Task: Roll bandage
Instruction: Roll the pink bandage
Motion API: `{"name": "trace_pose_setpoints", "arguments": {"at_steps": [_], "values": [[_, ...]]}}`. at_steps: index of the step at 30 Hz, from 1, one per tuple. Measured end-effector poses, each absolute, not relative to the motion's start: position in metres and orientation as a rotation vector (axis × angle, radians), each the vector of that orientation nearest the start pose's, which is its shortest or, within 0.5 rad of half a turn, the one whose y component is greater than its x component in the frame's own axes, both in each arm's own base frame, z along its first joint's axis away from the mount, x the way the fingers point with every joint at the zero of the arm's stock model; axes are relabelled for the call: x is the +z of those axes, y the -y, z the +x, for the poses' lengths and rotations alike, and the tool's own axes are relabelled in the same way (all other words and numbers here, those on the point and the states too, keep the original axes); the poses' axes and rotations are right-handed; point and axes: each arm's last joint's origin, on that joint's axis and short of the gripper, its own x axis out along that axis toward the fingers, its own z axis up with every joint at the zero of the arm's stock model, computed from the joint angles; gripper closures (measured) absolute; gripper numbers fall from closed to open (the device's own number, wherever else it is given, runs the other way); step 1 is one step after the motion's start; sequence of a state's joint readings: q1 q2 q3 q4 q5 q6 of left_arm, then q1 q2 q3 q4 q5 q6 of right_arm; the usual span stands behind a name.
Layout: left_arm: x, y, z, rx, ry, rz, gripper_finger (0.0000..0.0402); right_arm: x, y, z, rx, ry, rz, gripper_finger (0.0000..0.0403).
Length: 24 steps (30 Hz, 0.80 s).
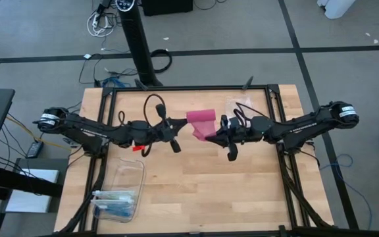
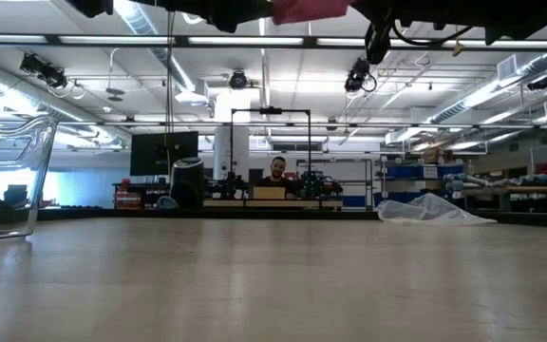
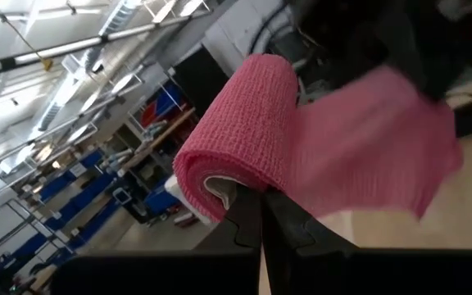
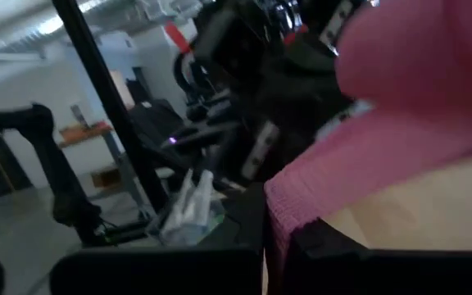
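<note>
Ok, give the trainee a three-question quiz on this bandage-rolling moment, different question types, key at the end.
1. True or false: the bandage is lying flat on the table.
2. Which grippers are shut on the bandage? A) only the left gripper B) only the right gripper C) both
3. Fill in: in the high view, the clear plastic box with blue contents sits on the ___ arm's side of the table.

Key:
1. False: it is held up in the air between the two arms.
2. C: the left gripper pinches the rolled end, the right gripper the loose end.
3. left
</note>
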<state>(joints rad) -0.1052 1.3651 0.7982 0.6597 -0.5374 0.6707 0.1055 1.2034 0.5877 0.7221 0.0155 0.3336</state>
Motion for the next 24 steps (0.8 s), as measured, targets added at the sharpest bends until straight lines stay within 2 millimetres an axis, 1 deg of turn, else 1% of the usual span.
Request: {"name": "trace_pose_setpoints", "arguments": {"at_steps": [8, 12, 15, 19, 24], "values": [[0.269, 0.02, 0.308, 0.417, -0.135, 0.642, 0.04, 0.279, -0.023, 0.253, 0.135, 0.207, 0.404, 0.04], [0.256, 0.031, 0.315, 0.385, -0.155, 0.65, 0.04, 0.281, -0.017, 0.253, 0.096, 0.238, 0.464, 0.0396], [0.251, 0.039, 0.318, 0.364, -0.152, 0.652, 0.0401, 0.281, -0.012, 0.253, 0.056, 0.248, 0.492, 0.0391], [0.248, 0.047, 0.318, 0.354, -0.16, 0.656, 0.0401, 0.281, -0.01, 0.253, 0.032, 0.254, 0.518, 0.037], [0.248, 0.049, 0.318, 0.354, -0.165, 0.656, 0.0401, 0.281, -0.009, 0.253, 0.039, 0.253, 0.557, 0.0314]]}}
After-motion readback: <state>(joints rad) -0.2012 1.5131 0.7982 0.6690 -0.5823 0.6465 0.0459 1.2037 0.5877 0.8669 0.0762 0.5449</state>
